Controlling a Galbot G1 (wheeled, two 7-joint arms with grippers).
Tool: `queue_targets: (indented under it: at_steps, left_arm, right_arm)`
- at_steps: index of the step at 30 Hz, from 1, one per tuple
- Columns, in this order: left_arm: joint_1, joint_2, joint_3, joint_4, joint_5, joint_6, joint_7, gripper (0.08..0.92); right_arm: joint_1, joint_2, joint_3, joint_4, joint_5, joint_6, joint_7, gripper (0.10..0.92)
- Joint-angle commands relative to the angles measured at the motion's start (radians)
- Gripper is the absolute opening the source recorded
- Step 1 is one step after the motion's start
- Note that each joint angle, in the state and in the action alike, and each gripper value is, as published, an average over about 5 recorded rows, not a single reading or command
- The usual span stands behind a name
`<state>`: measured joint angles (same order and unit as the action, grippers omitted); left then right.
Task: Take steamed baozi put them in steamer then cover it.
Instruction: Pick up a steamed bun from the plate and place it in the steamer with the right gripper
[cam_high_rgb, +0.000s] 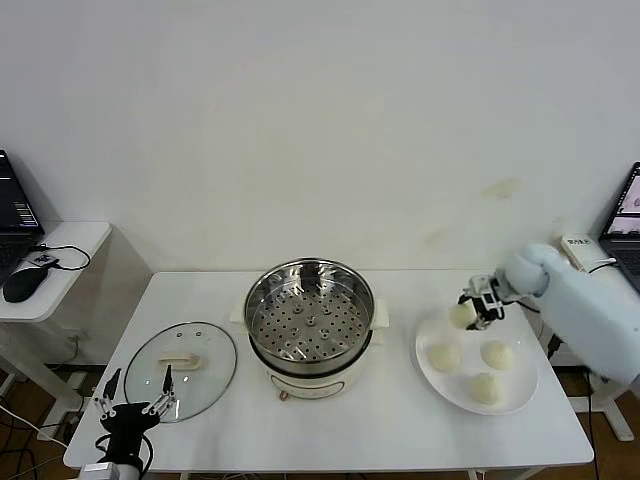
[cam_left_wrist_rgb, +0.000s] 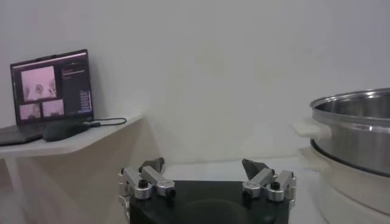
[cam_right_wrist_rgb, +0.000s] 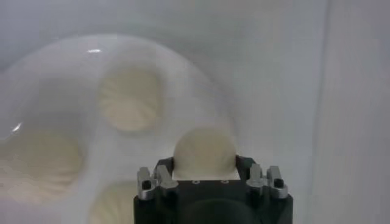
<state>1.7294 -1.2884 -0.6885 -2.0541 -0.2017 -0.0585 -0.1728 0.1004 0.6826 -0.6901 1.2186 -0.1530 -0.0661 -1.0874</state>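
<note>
While my right gripper (cam_high_rgb: 470, 313) hangs over the far-left rim of the flat white plate (cam_high_rgb: 520, 395), its jaws are closed on one small round cream-white dough bun (cam_high_rgb: 462, 315), lifted clear of the plate. In the right wrist view that held bun (cam_right_wrist_rgb: 205, 152) bulges between the fingers (cam_right_wrist_rgb: 159, 177), gripped across its widest part. Three more buns are on the plate: one on its left side (cam_high_rgb: 443, 356), one on its right side (cam_high_rgb: 497, 354) and one nearer me (cam_high_rgb: 485, 388).

I judge this dough soft and light, with a smooth skin that dents or tears under a hard squeeze, so I want only enough pressure to keep it from slipping. Taking it across the middle from the sides, as now, seems right; a pinch near the top would likely deform it.

The round shiny steel steamer basket (cam_high_rgb: 309, 312) on its cream-white pot base stands in the middle of the white table (cam_high_rgb: 400, 420), well to my left of the plate, with its perforated floor bare. The round clear glass lid (cam_high_rgb: 181, 365) with its cream bar handle lies flat on the table further left, apart from the steamer.

My left gripper (cam_high_rgb: 133, 405) waits raised at the table's near-left edge just beside the lid, jaws spread wide and holding nothing.
</note>
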Motion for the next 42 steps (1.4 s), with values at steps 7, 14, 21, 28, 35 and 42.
queue_targets:
  at_steps: [7,14,21,28,35,42]
  left_arm:
    - [-0.005,0.010,-0.001,-0.003,-0.023,-0.003,0.001,0.823]
    - [-0.008,0.022,-0.016,0.000,-0.044,-0.008,0.003,0.823]
    - [-0.007,0.021,-0.026,-0.002,-0.046,-0.012,0.004,0.823]
    - [-0.004,0.014,-0.034,-0.006,-0.046,-0.016,0.004,0.823]
    - [0.001,0.007,-0.039,-0.007,-0.044,-0.022,0.003,0.823]
    - [0.006,0.009,-0.047,-0.005,-0.044,-0.029,0.003,0.823]
  right_arm:
    - [0.443,0.050,-0.311,0.120,0.296,-0.024,0.006,0.636]
    - [0.532,0.259,-0.449,0.080,0.378,0.030,0.070,0.636]
    - [0.517,0.464,-0.524,0.035,0.368,0.140,0.115,0.643]
    - [0.489,0.607,-0.582,-0.068,0.287,0.269,0.140,0.645]
    - [0.431,0.651,-0.616,-0.152,0.130,0.390,0.168,0.645]
    - [0.385,0.674,-0.609,-0.215,0.009,0.467,0.207,0.648]
